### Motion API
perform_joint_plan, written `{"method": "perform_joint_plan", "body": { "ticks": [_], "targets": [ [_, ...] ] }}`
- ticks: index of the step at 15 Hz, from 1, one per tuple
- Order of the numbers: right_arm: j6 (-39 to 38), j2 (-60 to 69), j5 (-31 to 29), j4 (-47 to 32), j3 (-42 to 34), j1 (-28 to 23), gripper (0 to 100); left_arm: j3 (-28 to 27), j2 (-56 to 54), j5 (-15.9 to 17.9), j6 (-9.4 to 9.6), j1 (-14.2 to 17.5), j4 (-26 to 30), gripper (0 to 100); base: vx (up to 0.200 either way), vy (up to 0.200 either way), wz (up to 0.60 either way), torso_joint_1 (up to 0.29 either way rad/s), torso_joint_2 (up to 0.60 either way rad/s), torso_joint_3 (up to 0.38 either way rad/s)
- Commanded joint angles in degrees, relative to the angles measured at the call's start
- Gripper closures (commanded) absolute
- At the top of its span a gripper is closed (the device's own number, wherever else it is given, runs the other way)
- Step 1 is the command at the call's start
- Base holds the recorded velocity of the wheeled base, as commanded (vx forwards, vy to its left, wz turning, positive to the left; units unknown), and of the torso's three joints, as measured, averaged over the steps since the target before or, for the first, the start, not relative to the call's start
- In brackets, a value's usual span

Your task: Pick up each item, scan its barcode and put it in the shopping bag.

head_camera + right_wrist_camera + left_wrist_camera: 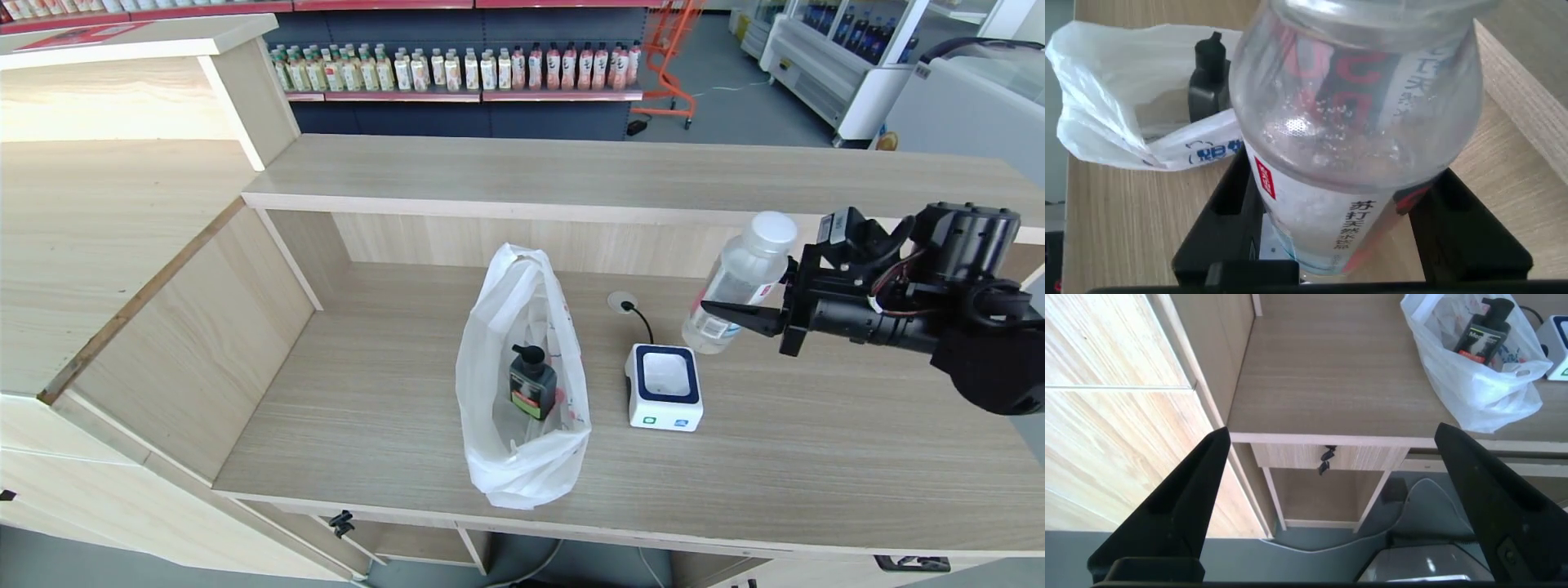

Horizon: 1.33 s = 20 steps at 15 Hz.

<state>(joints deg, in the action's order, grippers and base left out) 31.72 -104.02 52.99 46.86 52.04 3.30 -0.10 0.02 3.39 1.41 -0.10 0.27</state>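
The right gripper (722, 309) is clamped around one clear, white-capped bottle (744, 273), held tilted just right of the single scanner (664, 385) on the counter (816, 474). One white shopping bag (486, 384) stands left of the scanner, with one dark pump bottle (532, 382) upright inside. The left gripper (1333, 437) hangs spread wide, holding nothing, off the counter's front edge.
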Motion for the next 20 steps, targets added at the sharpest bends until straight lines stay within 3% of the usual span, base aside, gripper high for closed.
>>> {"method": "perform_joint_plan", "body": {
  "ticks": [1, 6, 8, 11, 15, 20],
  "targets": [
    [-8.7, 10.0, -0.9, 0.1, -4.7, 0.4, 100, 0.0, 0.0, 0.0, -0.01, 0.0, 0.0, 0, 0.0, 0.0, 0.0, 0.0, 0.0, 0.0],
    [-14.2, 11.6, -1.0, 0.2, -9.0, -0.5, 100, 0.1, 0.0, 0.0, -0.01, 0.0, 0.0, 0, 0.0, 0.0, 0.0, 0.0, 0.0, 0.0],
    [-15.1, 11.2, -4.6, 0.2, -8.9, -0.3, 100, 0.0, 0.0, 0.0, -0.01, 0.0, 0.0, 0, 0.0, 0.0, 0.0, 0.0, 0.0, 0.0],
    [-22.5, 11.2, -11.9, 0.2, -7.9, 2.3, 100, 0.0, 0.0, 0.0, -0.01, 0.0, 0.0, 0, 0.0, 0.0, 0.0, 0.0, 0.0, 0.0],
    [-33.5, 10.3, -20.3, 0.0, -6.0, 6.4, 100, 0.0, 0.0, 0.0, -0.01, 0.0, 0.0, 0, 0.0, 0.2, 0.0, -0.005, 0.0, 0.0],
    [-35.3, 3.6, -28.2, 1.2, -4.4, 12.3, 100, 0.0, 0.0, 0.0, -0.01, 0.0, 0.0, 0, 0.0, 0.0, 0.0, 0.0, 0.0, 0.0]
  ]
}}
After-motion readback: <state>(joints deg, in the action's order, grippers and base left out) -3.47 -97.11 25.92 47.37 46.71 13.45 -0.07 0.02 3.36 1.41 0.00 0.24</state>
